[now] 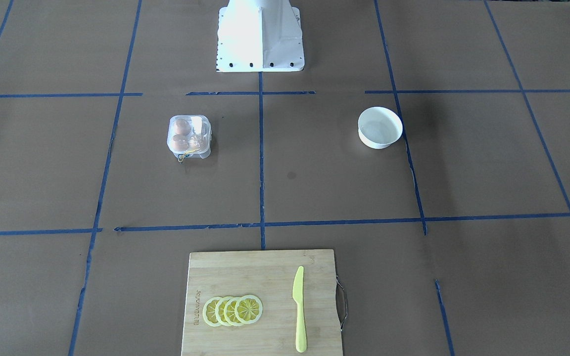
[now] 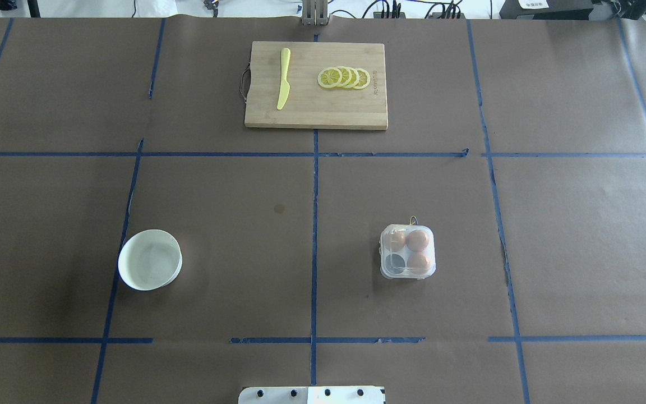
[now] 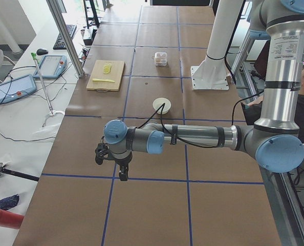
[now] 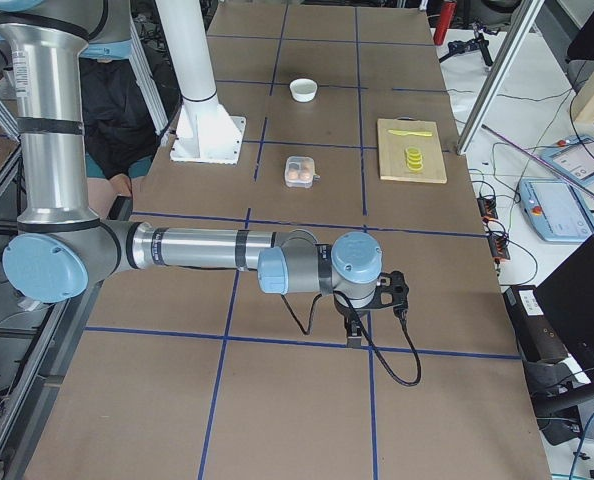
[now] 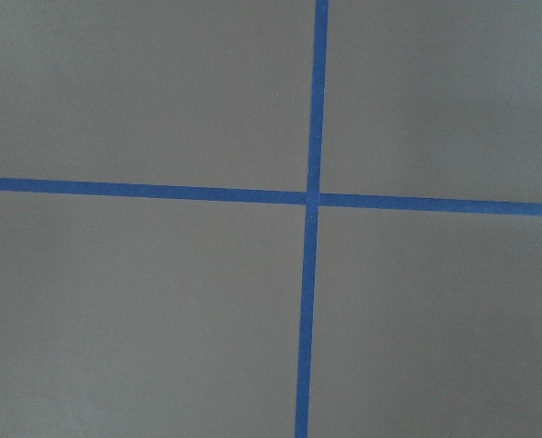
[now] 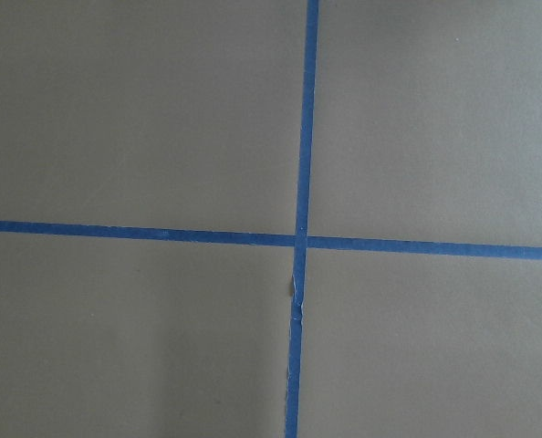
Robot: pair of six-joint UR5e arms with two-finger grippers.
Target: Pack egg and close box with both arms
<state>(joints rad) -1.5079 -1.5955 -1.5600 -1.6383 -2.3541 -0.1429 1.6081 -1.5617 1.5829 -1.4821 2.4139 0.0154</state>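
The clear plastic box (image 2: 407, 252) stands on the brown table on my right side; it also shows in the front view (image 1: 189, 137). Three brown eggs lie in its cells, for example one egg (image 2: 417, 240); they look alike and I cannot tell them apart. One cell (image 2: 395, 261) is empty. The lid looks lowered over the cells. My left gripper (image 3: 123, 173) hangs over bare table far from the box, seen only in the left side view. My right gripper (image 4: 352, 332) shows only in the right side view. I cannot tell whether either is open or shut.
An empty white bowl (image 2: 150, 259) stands on my left side. A wooden cutting board (image 2: 316, 115) at the far edge carries lemon slices (image 2: 344, 77) and a yellow knife (image 2: 284, 78). The white base block (image 1: 260, 34) is at my edge. Both wrist views show only brown paper and blue tape.
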